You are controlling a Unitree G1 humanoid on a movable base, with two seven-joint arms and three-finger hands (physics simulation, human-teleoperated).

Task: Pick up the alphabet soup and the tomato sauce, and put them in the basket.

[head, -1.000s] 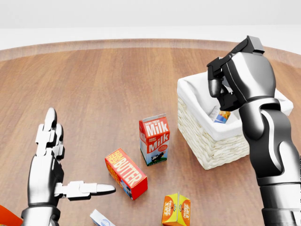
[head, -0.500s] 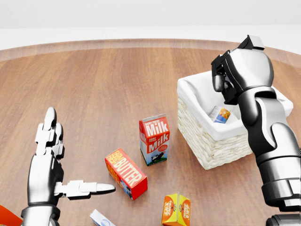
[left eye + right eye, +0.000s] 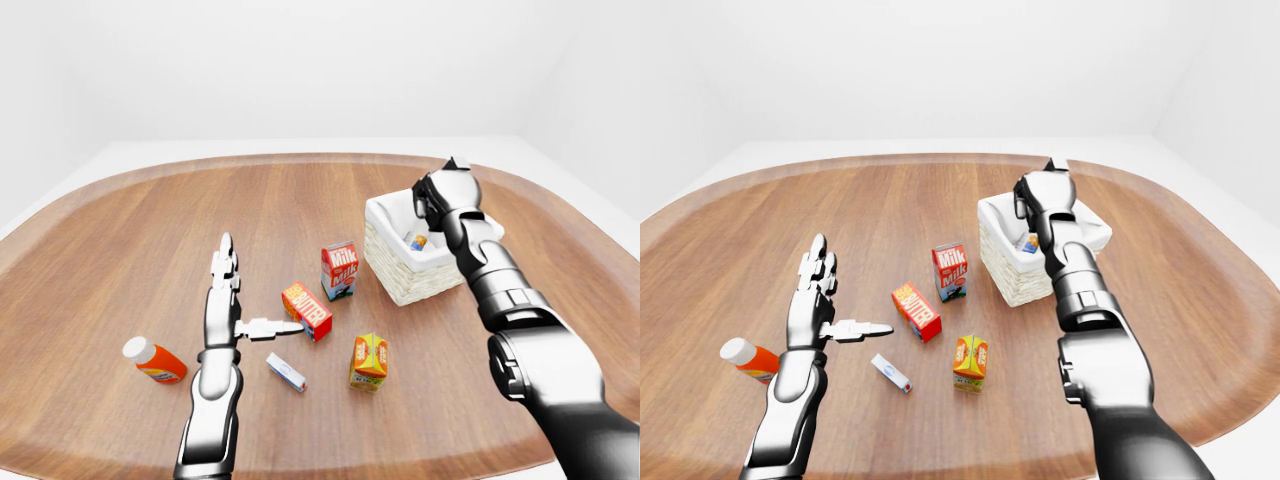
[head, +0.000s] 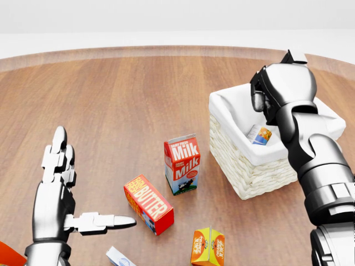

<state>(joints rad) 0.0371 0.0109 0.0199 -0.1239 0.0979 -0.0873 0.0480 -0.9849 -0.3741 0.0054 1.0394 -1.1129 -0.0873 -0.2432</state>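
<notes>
Worktop [image 4: 138,94] clutter sits nearest you: an orange carton [image 4: 207,246], a butter box [image 4: 148,204] and a milk carton [image 4: 182,164], with your left hand [image 4: 58,188] resting beside them, fingers spread and empty. Farther up the head view, your right hand [image 4: 265,100] hangs over the basket [image 4: 249,166], fingers curled with nothing visible between them; a small can lies inside the liner, as it did a second ago. Which of the two cans that is, the label is too small to tell. The other can lies on the table left of your left hand, not grasped, so you likely have half the job left.
</notes>
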